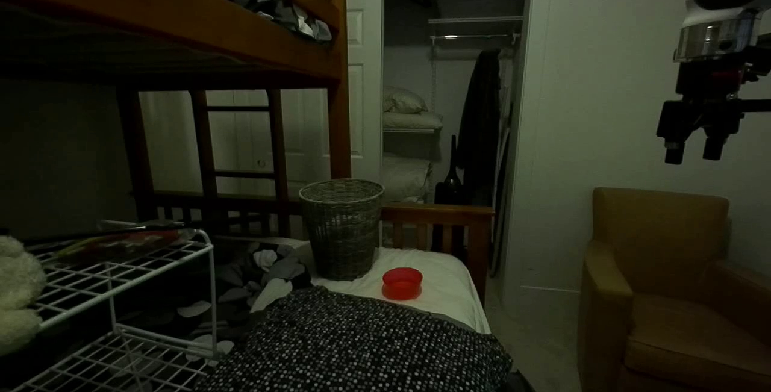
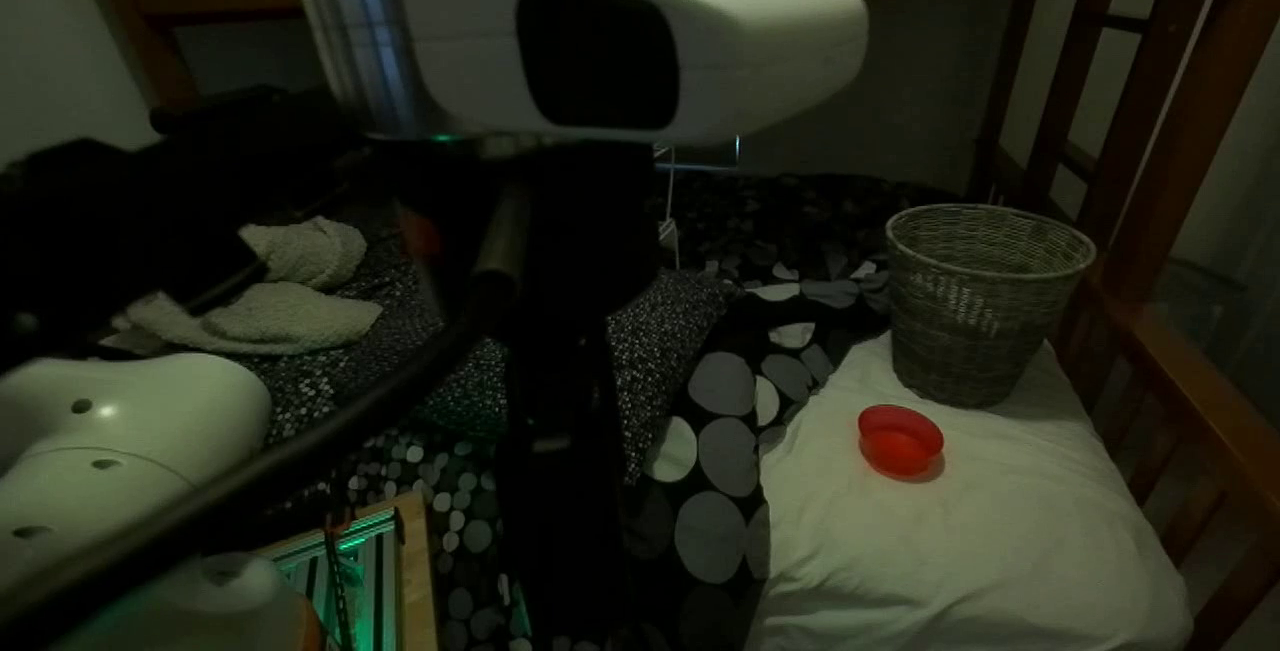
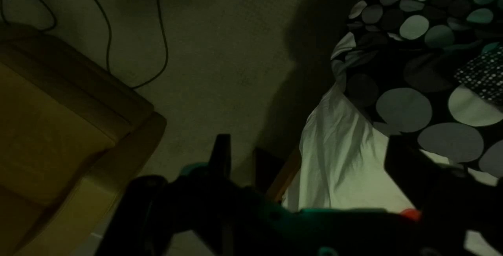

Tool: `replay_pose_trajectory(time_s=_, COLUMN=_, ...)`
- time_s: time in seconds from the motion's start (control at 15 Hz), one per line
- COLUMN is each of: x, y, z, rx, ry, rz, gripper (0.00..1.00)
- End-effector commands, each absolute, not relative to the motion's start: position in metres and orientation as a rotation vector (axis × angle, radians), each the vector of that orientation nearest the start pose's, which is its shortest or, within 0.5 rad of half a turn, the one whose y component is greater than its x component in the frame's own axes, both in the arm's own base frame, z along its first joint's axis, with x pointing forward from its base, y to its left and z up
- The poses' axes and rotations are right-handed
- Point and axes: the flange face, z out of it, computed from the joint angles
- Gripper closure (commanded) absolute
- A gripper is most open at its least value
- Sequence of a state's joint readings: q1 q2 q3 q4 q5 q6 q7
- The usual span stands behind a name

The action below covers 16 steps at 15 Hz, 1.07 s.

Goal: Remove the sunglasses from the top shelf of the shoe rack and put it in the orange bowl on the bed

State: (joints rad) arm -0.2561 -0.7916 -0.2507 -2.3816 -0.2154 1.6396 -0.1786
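The sunglasses (image 1: 141, 242), dark and thin with a reddish tint, lie on the top shelf (image 1: 126, 284) of the white wire shoe rack (image 1: 213, 301). Their outline is hard to make out in the dim light. In an exterior view the arm hides most of the rack. The orange bowl (image 1: 402, 285) sits upright on the white sheet of the bed (image 1: 361, 344); it also shows in an exterior view (image 2: 900, 443) and barely in the wrist view (image 3: 411, 213). My gripper (image 1: 694, 151) is open and empty, high above the armchair side, far from the rack; its fingers are wide apart in the wrist view (image 3: 308, 150).
A grey woven basket (image 1: 341, 229) stands on the bed behind the bowl. A white fluffy toy (image 1: 18, 295) is at the rack's near end. The wooden bunk frame (image 1: 340, 133) overhangs the bed. A tan armchair (image 1: 662, 241) stands beside it. Cables (image 3: 163, 39) lie on the floor.
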Motion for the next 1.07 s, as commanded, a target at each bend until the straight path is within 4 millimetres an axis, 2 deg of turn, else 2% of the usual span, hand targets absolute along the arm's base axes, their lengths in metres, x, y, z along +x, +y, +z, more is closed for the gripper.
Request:
replay_pose_trajectory(time_s=0.0, x=0.259, y=-0.192, z=0.577, rx=-3.163, ry=0.393, rz=-0.033, gripper=0.0)
replay_pose_trajectory(time_s=0.07, x=0.263, y=-0.182, z=0.578, rx=-3.163, ry=0.363, rz=-0.058, gripper=0.0)
replay_pose_trajectory(time_s=0.13, x=0.27, y=-0.153, z=0.581, rx=-3.145, ry=0.245, rz=-0.097, gripper=0.0)
replay_pose_trajectory(time_s=0.2, x=0.276, y=-0.134, z=0.582, rx=-3.13, ry=0.167, rz=-0.114, gripper=0.0)
replay_pose_trajectory(time_s=0.27, x=0.283, y=-0.099, z=0.583, rx=-3.125, ry=0.067, rz=-0.126, gripper=0.0)
replay_pose_trajectory(time_s=0.33, x=0.289, y=-0.074, z=0.59, rx=-3.12, ry=-0.018, rz=-0.146, gripper=0.0)
replay_pose_trajectory(time_s=0.47, x=0.293, y=-0.014, z=0.604, rx=-3.119, ry=-0.212, rz=-0.203, gripper=0.0)
replay_pose_trajectory(time_s=0.67, x=0.282, y=0.078, z=0.628, rx=-3.128, ry=-0.5, rz=-0.323, gripper=0.0)
replay_pose_trajectory(time_s=0.73, x=0.282, y=0.1, z=0.634, rx=-3.131, ry=-0.596, rz=-0.371, gripper=0.0)
replay_pose_trajectory(time_s=0.8, x=0.29, y=0.071, z=0.623, rx=-3.154, ry=-0.489, rz=-0.292, gripper=0.0)
replay_pose_trajectory(time_s=0.87, x=0.287, y=0.088, z=0.628, rx=-3.16, ry=-0.524, rz=-0.317, gripper=0.0)
replay_pose_trajectory(time_s=1.0, x=0.287, y=0.086, z=0.628, rx=-3.162, ry=-0.512, rz=-0.318, gripper=0.0)
